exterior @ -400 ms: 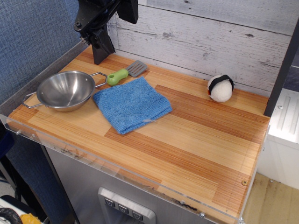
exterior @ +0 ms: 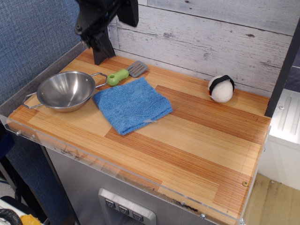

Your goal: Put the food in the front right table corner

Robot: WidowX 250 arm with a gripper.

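Note:
The food, a small white plush rice ball with a black band and a bit of orange, sits at the back right of the wooden table, near the plank wall. The front right table corner has a clear acrylic edge and a small screw hole. My gripper is a dark shape at the back left, far from the food, pointing down at the tabletop. Its fingers merge into one black mass, so I cannot tell how the jaws stand. It holds nothing that I can see.
A steel bowl with wire handles stands at the left. A blue cloth lies in the middle-left. A spatula with a green handle lies behind the cloth. A dark post rises at the right edge.
The arm at the back left has shifted slightly downward. The food, cloth, bowl and spatula have not moved.

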